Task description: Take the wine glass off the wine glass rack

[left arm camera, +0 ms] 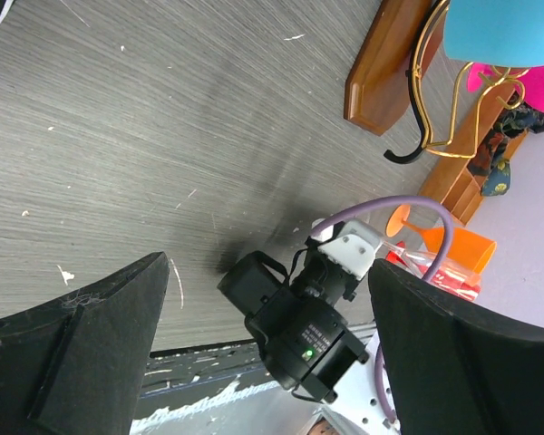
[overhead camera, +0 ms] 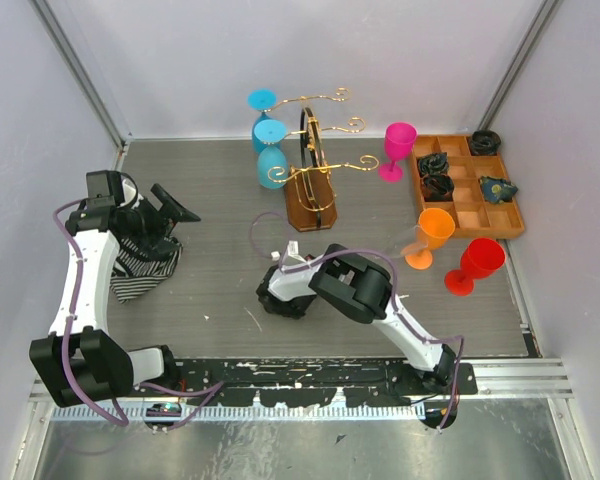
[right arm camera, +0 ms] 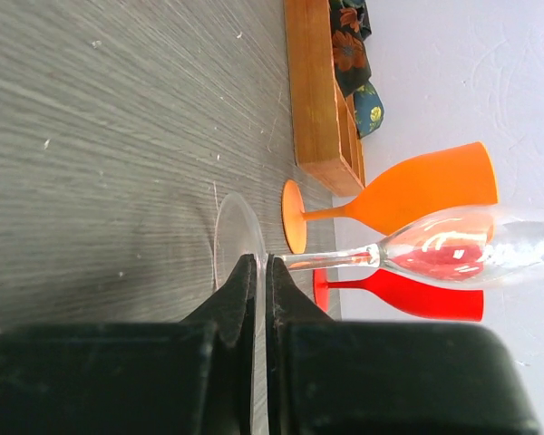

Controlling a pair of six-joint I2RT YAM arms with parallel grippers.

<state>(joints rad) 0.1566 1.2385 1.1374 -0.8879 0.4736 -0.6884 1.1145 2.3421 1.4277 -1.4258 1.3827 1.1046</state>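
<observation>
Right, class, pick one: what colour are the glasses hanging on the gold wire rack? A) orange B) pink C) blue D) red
C: the blue glasses hang from the wine glass rack, while the pink glass, orange glass and red glass stand on the table.

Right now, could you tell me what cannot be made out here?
Top view: the fingers of the right gripper are lost against its own dark wrist.
Left wrist view: the top edge cuts off the blue glass, hiding how it hangs on the wine glass rack.
Top view: dark items in the tray are too small to identify.
</observation>
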